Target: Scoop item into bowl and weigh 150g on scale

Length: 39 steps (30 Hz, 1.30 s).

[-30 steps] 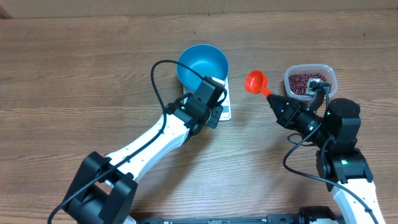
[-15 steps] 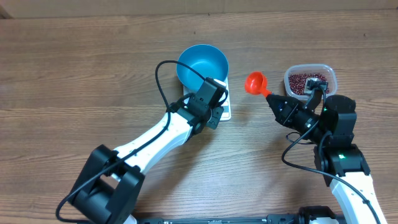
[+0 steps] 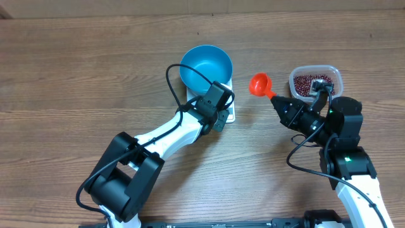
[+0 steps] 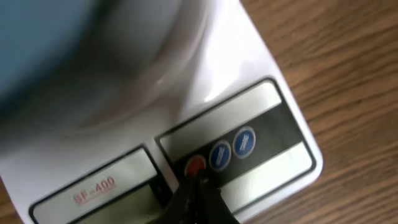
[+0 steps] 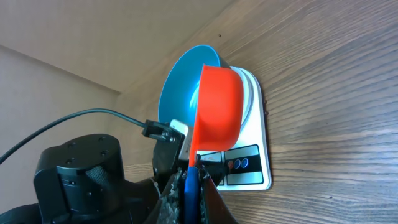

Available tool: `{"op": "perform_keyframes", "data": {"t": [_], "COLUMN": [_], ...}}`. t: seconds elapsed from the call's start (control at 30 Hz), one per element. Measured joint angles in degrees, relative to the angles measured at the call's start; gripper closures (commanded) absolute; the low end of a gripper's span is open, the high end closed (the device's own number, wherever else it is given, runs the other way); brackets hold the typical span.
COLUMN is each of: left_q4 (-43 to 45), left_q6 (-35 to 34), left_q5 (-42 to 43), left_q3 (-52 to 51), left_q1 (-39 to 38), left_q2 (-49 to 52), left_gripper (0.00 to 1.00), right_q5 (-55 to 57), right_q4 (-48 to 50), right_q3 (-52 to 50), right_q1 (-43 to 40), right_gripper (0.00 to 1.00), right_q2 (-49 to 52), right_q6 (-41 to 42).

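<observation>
Overhead view looked straight down on the table (image 3: 76, 76); both wrist views, the left very close, shared the scale (image 4: 239, 59).

1. the bowl (image 3: 205, 66) is plain bright blue, inside and out.
2. the scale (image 4: 249, 56) is glossy white; its front panel is black with pale grey label fields, two blue round buttons (image 4: 244, 142), one orange-red button (image 4: 195, 165) and small red lettering.
3. the scoop (image 3: 260, 83) is orange-red with a blue handle end.
4. the beans (image 3: 307, 83) are dark red-brown, in a clear tub (image 3: 335, 76).
5. the tabletop (image 3: 76, 69) is mid-brown wood with darker grain streaks.
6. the left arm (image 3: 164, 136) and right arm (image 3: 361, 190) are white with black joints and black cables; the left end effector (image 4: 196, 186) and right end effector (image 5: 189, 180) are black.
</observation>
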Motion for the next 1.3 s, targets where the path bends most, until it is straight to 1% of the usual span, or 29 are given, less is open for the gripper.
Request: {"op": "perform_keyframes", "data": {"t": [0.13, 0.37, 0.87, 1.3], "left_q4": [2.08, 2.16, 1.31, 2.40], "left_q6": [1.16, 2.49, 2.75, 2.75], "left_q5": [-1.51, -1.95, -1.95, -2.14], "left_q3": [0.00, 0.00, 0.00, 0.00], "left_q1": [0.00, 0.00, 0.00, 0.00], "left_q2": [0.02, 0.02, 0.07, 1.70], "left_gripper": [0.96, 0.96, 0.96, 0.96], "right_q5": [-0.02, -0.02, -0.02, -0.04], "right_q4": [0.04, 0.04, 0.02, 0.02], "right_q3": [0.00, 0.00, 0.00, 0.00], "right_q1": [0.00, 0.00, 0.00, 0.00], "right_gripper": [0.96, 0.96, 0.96, 0.96], "right_q2": [0.00, 0.00, 0.00, 0.00], "right_q6": [0.00, -0.04, -0.04, -0.04]}}
